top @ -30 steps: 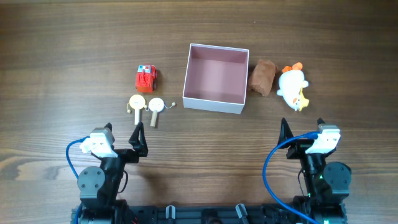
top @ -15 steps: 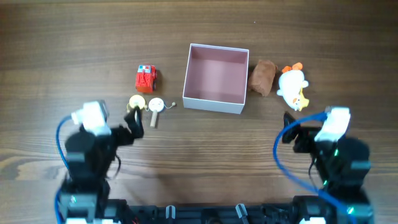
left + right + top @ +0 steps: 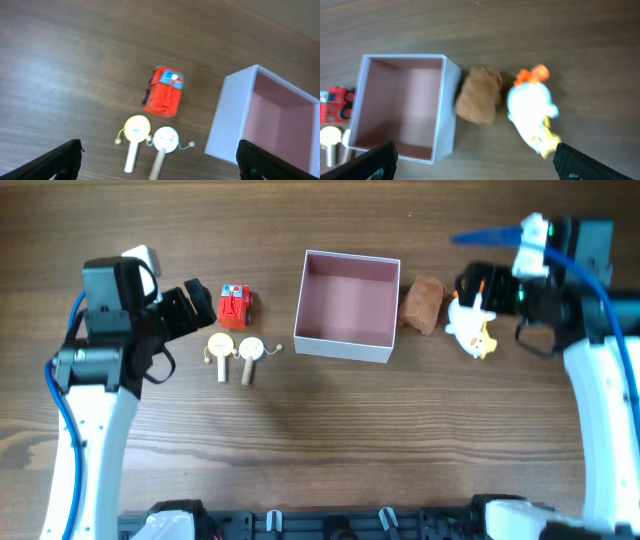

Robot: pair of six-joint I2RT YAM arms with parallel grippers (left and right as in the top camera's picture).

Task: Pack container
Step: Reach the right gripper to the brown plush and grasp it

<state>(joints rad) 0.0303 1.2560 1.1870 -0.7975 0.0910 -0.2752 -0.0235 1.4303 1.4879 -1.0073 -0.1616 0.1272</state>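
Note:
The container point(image 3: 345, 348), a square white box with a pink inside, stands empty at the table's middle back; it also shows in the left wrist view point(image 3: 231, 130) and the right wrist view point(image 3: 447, 107). Left of it lie a red toy truck point(image 3: 235, 306) point(image 3: 164, 91) and two small rattle drums point(image 3: 235, 352) point(image 3: 150, 140). Right of it lie a brown lump point(image 3: 423, 304) point(image 3: 479, 95) and a white-and-orange chicken toy point(image 3: 472, 320) point(image 3: 534, 109). My left gripper point(image 3: 195, 305) point(image 3: 159, 160) is open above the table left of the truck. My right gripper point(image 3: 478, 288) point(image 3: 475, 160) is open above the chicken.
The table is dark wood. Blue cables run along both arms. The arm bases sit at the front edge point(image 3: 320, 525).
Both arms have risen from the front edge and swung toward the back: the left toward the truck and drums, the right toward the chicken. The objects have not moved.

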